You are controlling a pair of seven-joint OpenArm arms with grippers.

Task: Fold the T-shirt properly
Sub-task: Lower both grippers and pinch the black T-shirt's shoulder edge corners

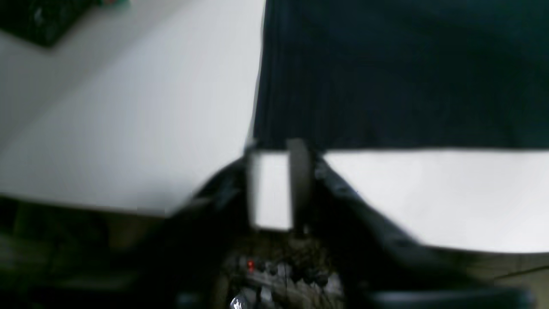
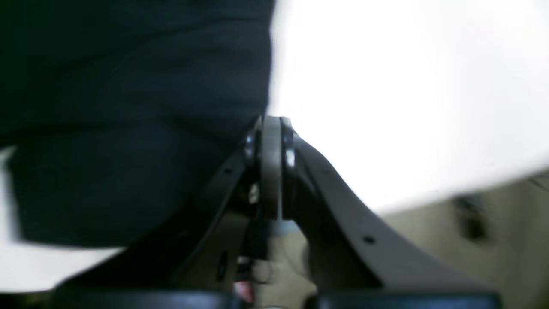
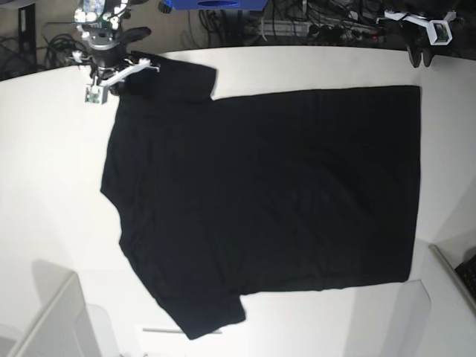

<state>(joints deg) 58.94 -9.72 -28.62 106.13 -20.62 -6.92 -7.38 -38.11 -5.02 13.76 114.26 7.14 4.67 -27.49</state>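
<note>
The black T-shirt [image 3: 268,193] lies spread flat on the white table [image 3: 52,186], plain side up, with one sleeve at the far left and the other at the near edge. My right gripper [image 3: 132,69] is at the far-left sleeve. In the right wrist view its fingertips [image 2: 272,122] are pressed together right at the edge of the T-shirt [image 2: 128,107]. My left gripper [image 3: 418,53] is off the shirt's far right corner. In the left wrist view the left gripper [image 1: 274,150] is open, with bare table between its fingers, just short of the T-shirt's [image 1: 403,73] edge.
A blue box [image 3: 219,4] and cables lie beyond the table's far edge. A grey block [image 3: 52,320] sits at the near left corner, and a dark object [image 3: 465,271] at the right edge. A dark item [image 1: 43,17] lies on the table past the left gripper.
</note>
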